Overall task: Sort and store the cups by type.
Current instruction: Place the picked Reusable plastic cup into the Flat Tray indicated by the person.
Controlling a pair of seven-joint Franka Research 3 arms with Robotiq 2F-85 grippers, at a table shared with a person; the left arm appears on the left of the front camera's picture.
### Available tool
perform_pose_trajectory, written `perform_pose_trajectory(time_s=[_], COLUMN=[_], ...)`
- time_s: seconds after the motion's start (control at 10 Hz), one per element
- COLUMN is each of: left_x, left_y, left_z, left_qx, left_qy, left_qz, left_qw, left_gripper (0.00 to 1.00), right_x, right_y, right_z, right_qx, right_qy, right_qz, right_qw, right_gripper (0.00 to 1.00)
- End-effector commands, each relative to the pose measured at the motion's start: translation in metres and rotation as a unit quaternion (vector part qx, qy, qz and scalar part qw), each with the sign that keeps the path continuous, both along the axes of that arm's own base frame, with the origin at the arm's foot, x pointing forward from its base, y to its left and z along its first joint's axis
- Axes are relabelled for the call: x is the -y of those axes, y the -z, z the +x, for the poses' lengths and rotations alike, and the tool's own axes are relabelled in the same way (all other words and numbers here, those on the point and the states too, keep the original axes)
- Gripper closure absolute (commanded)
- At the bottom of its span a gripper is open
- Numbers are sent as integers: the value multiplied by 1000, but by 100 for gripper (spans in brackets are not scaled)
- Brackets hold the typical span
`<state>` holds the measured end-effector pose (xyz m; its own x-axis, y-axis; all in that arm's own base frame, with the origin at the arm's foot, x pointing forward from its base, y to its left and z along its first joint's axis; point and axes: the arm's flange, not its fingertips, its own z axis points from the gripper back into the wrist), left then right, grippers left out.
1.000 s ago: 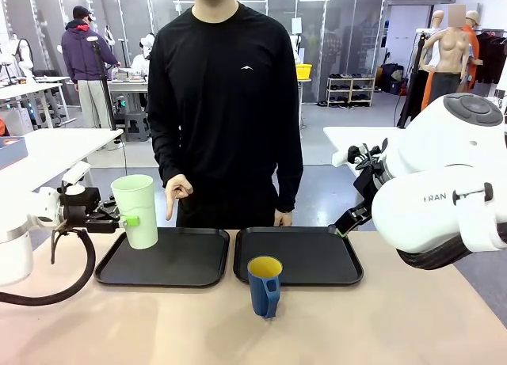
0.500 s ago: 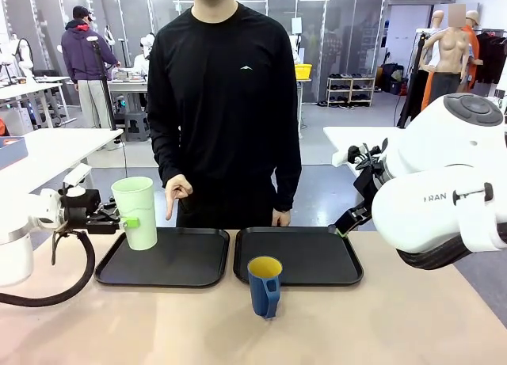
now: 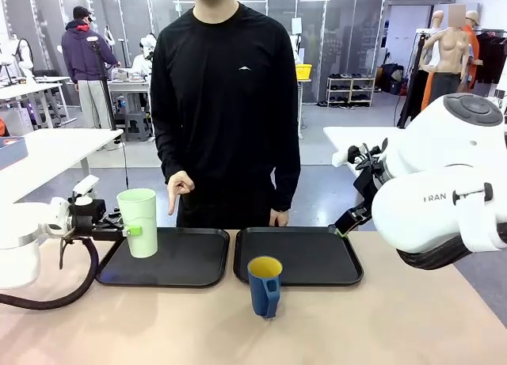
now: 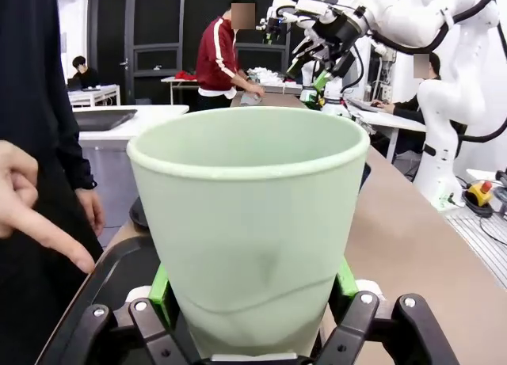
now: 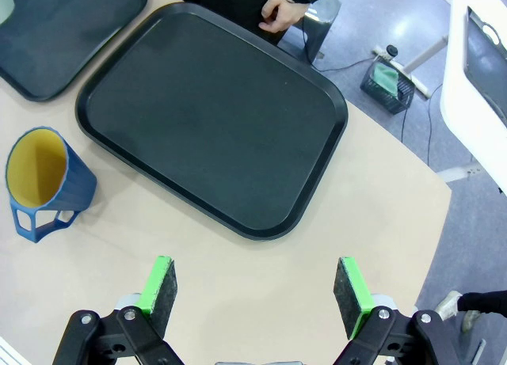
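Note:
My left gripper (image 3: 133,230) is shut on the pale mint-green tumbler (image 3: 139,221), holding it upright over the left end of the left black tray (image 3: 190,262). In the left wrist view the tumbler (image 4: 249,222) sits between the green pads (image 4: 161,290). The dark blue mug (image 3: 264,286) with a yellow inside stands on the table in front of the trays, handle toward me; it also shows in the right wrist view (image 5: 41,183). My right gripper (image 5: 257,290) hangs open above the table, near the right tray (image 5: 214,115), with nothing between its fingers.
A person in black stands at the far side, one hand (image 3: 179,187) pointing a finger down at the left tray, the other hand (image 3: 277,218) hanging beyond the far edge of the right tray (image 3: 299,256). The big white right arm (image 3: 444,191) fills the right side.
My left gripper has carried the tumbler lower and slightly right, closer to the left tray. The right arm and the mug have not moved.

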<state>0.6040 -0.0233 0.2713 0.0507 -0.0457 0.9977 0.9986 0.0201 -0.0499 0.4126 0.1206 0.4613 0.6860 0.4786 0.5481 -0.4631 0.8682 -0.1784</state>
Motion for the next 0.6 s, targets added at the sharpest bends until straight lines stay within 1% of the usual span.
perform_pose_trajectory(time_s=[0.0,0.1,0.2,0.5], left_x=[-1,-5,-9,-11], left_y=[11,18,26,40], left_z=[20,23,29,35], left_qx=[-21,-21,-13,-21], left_qy=[4,-2,-4,1], left_qz=[-3,0,1,4], left_qw=[1000,1000,1000,1000], left_gripper=[15,15,15,15], right_x=[1,1,1,1], right_y=[1,1,1,1], right_z=[1,1,1,1], right_qx=[-1,-1,-1,-1], right_qy=[1,1,1,1], right_qz=[1,1,1,1], right_qw=[1000,1000,1000,1000], right_gripper=[0,0,0,0])
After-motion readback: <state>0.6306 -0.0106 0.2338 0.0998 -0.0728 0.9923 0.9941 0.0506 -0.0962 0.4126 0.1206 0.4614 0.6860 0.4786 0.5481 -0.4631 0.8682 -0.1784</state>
